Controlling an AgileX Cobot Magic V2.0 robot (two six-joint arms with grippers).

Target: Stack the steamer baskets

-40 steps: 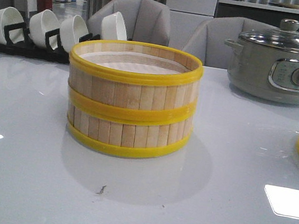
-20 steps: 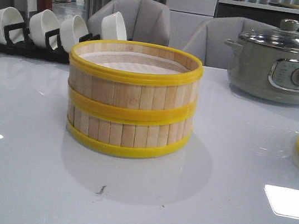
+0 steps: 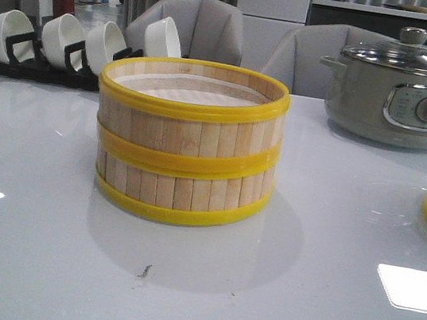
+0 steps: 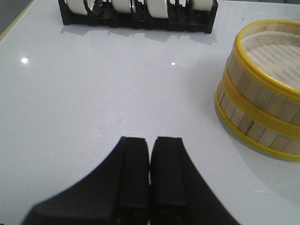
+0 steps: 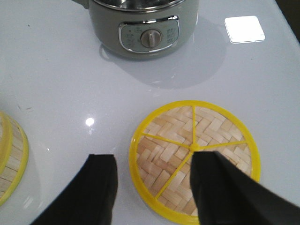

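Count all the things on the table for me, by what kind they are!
Steamer baskets: 2, stacked
Woven steamer lid: 1
White bowls in the black rack: 4
Bowl rack: 1
Grey electric pot: 1
Total: 9

Pale wood-slat walls banded by bright yellow rims on the baskets (image 3: 187,142), with a whitish liner (image 3: 192,90) inside the top one. Herringbone weave in tan, crossed by yellow spokes and ringed in yellow, on the lid (image 5: 193,156); grey-green body, silver dial panel and glass top on the pot (image 3: 402,85) at two o'clock. White bowls (image 3: 83,40) in a black rack (image 3: 18,66) at ten o'clock, glossy pale grey table (image 3: 320,305), matte black on the left gripper (image 4: 150,154) and right gripper (image 5: 154,187).
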